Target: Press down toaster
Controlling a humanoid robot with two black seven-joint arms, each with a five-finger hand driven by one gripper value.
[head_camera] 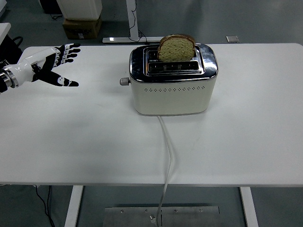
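Observation:
A cream toaster (173,92) with a chrome top stands at the middle of the white table (71,142). A slice of brown bread (176,48) sticks up out of its rear slot. The toaster's lever knob (124,81) juts from its left end, in the raised position. My left hand (49,64) hovers over the table's far left with its fingers spread, holding nothing, well to the left of the knob. No right hand shows.
A white power cord (168,156) runs from the toaster's front over the table's near edge. Cardboard boxes (81,26) and desk legs stand on the floor beyond the table.

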